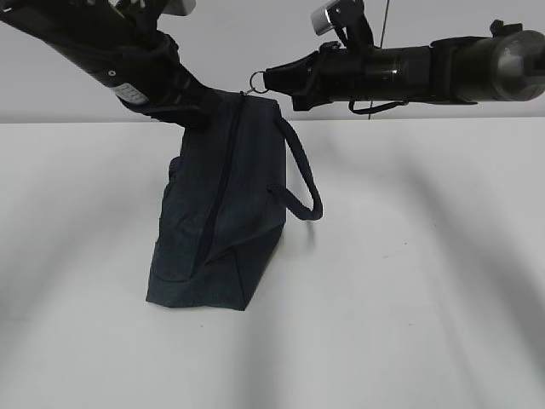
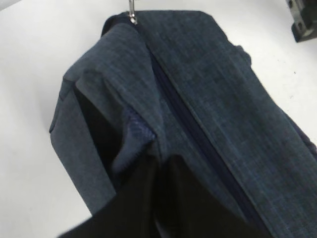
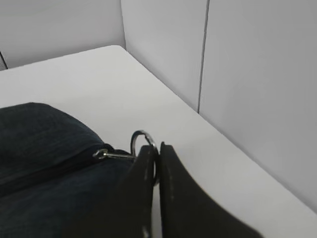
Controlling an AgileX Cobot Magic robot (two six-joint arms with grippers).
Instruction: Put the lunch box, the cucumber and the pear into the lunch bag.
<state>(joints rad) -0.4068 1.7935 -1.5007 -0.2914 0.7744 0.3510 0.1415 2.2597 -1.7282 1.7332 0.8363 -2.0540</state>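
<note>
Two black grippers hold the dark navy fabric lunch bag (image 1: pixel 223 204) on the white table (image 1: pixel 409 281): left gripper (image 2: pixel 159 163) pinches its top fabric, right gripper (image 3: pixel 158 151) clenches the metal ring pull (image 3: pixel 141 141), which could slip free if tugged.

A plain white table (image 1: pixel 409 281) carries the scene, its top matte and smooth, running back to pale wall panels (image 3: pixel 247 64) that meet it at the far edge. The only thing resting on it is the lunch bag (image 1: pixel 213 230), a dark navy fabric bag standing on its narrow base near the middle, leaning slightly, zipper closed along its length. One looped handle (image 1: pixel 302 175) hangs out to its right side above the tabletop.
</note>
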